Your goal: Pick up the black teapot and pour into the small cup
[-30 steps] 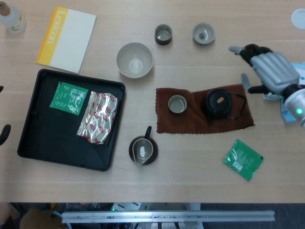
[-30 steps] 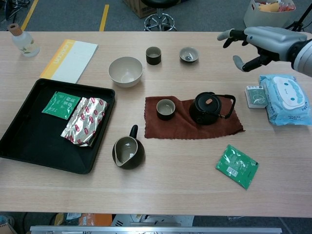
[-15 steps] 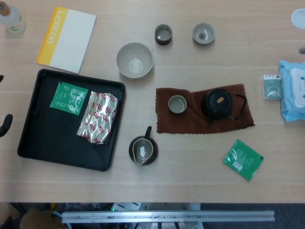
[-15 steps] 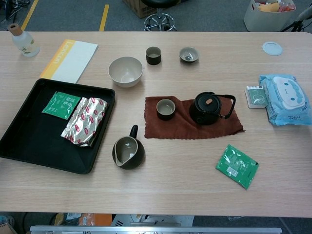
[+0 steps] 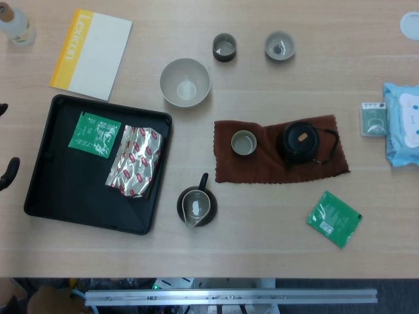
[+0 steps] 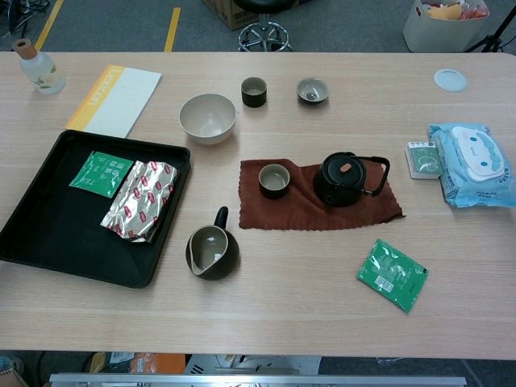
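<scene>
Gone from view is the right hand, state unknowable; left hand (image 5: 8,174) barely shows, state unclear. Black teapot (image 5: 292,142) crowds the small cup (image 5: 243,142); a grab could knock it.

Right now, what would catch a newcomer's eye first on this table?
The black teapot stands on a brown cloth at mid-table, a small cup beside it on the same cloth. At left, a black tray holds a shiny foil packet and a green sachet.

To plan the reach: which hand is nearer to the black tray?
Left. Its fingers show just left of the tray; the right hand is out of both views.
</scene>
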You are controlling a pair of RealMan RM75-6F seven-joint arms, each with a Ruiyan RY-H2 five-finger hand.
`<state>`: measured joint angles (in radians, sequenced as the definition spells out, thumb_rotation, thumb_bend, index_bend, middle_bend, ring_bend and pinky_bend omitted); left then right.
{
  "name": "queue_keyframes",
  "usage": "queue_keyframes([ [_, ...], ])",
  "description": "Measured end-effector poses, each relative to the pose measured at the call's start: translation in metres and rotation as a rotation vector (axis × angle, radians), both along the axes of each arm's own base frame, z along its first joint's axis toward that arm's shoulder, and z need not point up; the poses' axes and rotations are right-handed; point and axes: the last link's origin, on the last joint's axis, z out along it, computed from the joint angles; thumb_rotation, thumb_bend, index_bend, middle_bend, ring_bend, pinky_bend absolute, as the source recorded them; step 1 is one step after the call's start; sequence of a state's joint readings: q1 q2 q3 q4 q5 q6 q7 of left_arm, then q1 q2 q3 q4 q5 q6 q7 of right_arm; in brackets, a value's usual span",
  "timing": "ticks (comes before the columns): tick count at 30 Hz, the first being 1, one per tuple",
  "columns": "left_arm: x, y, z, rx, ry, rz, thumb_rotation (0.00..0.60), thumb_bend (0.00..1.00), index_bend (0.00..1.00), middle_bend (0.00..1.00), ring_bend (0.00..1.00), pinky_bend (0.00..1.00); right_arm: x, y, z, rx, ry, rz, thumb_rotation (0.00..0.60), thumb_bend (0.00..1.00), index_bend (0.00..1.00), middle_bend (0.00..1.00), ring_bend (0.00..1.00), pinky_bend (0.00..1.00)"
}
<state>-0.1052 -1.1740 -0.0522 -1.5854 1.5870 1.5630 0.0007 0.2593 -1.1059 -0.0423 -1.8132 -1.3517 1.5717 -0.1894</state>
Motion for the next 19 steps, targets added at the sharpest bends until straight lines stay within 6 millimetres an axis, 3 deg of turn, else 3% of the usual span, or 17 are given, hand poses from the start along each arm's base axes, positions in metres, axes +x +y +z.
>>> queue_keyframes([
  [19, -0.0026, 0.0028, -0.0016, -0.014, 0.009, 0.009, 0.6, 0.29, 0.11, 0.19, 0.16, 0.17, -0.0083, 0.0059, 0.0076, 0.014, -0.028, -0.055, 0.536, 0.57, 0.31, 0.32, 0.24, 0.23],
])
